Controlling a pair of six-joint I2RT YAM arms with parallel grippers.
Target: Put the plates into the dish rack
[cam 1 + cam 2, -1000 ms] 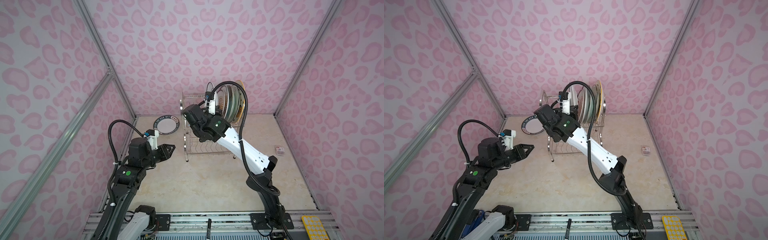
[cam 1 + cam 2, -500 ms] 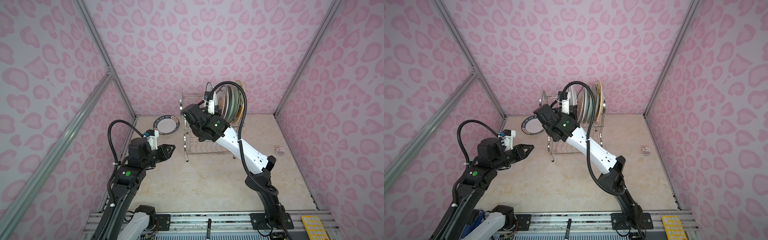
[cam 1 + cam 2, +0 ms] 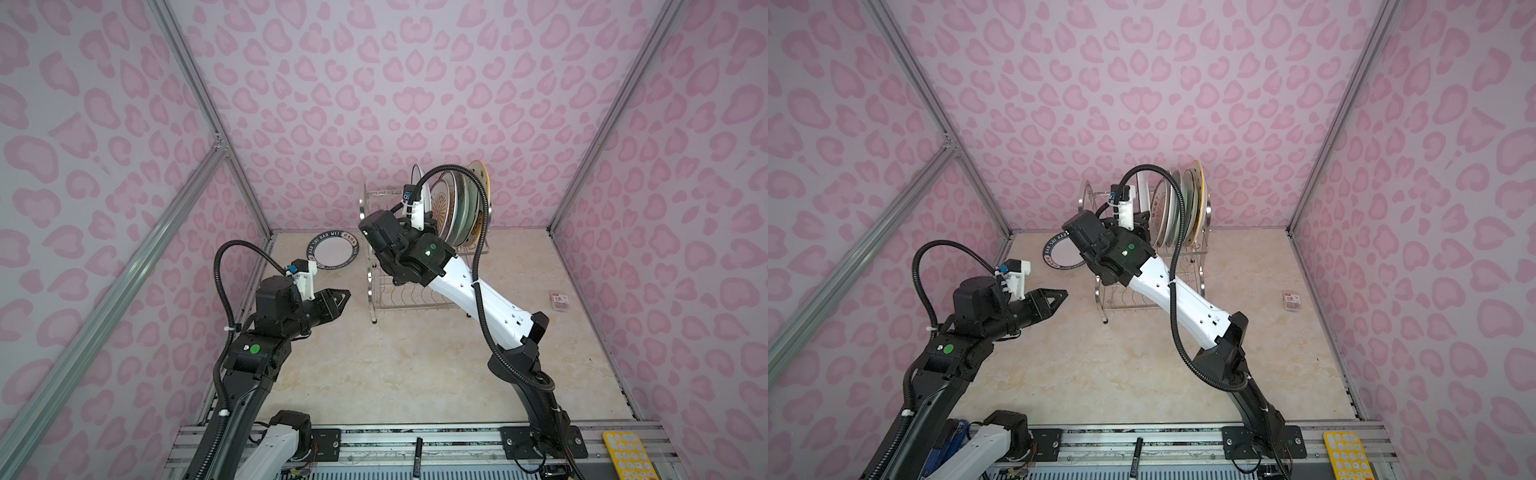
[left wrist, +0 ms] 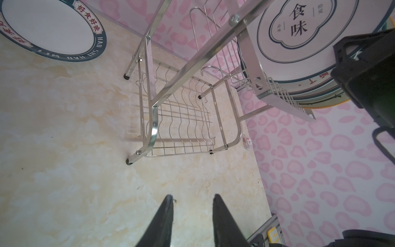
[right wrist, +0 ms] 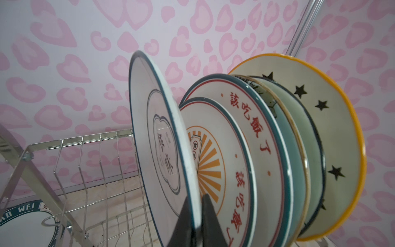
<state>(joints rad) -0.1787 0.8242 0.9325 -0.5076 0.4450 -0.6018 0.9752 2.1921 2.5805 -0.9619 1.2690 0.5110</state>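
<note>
Firstly, we list the room. The surface (image 3: 395, 365) is beige and marbled, with walls (image 3: 374, 83) in pink heart blotches on three sides and aluminium posts (image 3: 196, 91) at the corners.

- The dish rack (image 4: 192, 63) stands at the back of the surface, near the rear wall.
- The navy-lettered plate (image 3: 332, 251) lies flat on the surface, just left of the rack in both top views.
- A small red-and-white packet (image 3: 559, 300) lies well apart to the right.
- On the front rail are a black marker (image 3: 417, 451) and a yellow keypad (image 3: 625, 455).
- On edge in the upper tier are the star plate (image 5: 337, 132), the teal plate (image 5: 312, 149), the red-lettered plate (image 5: 252, 119) and the orange-sunburst plate (image 5: 213, 160).
- The black-ringed white plate (image 5: 158, 136) stands upright just beside them.
- The right fingers (image 5: 211, 224) are clamped on that plate's rim, one on each face.
- The left fingers (image 4: 162, 220) are apart and empty, above bare surface in front of the rack.

Hard to make out:
- In both top views the right fingers are hidden behind their own wrist.
- The racked plates' lower edges are cut off, so we cannot tell whether the held plate sits in a slot.
- One tan rim between the red-lettered and teal plates shows only its edge.
</note>
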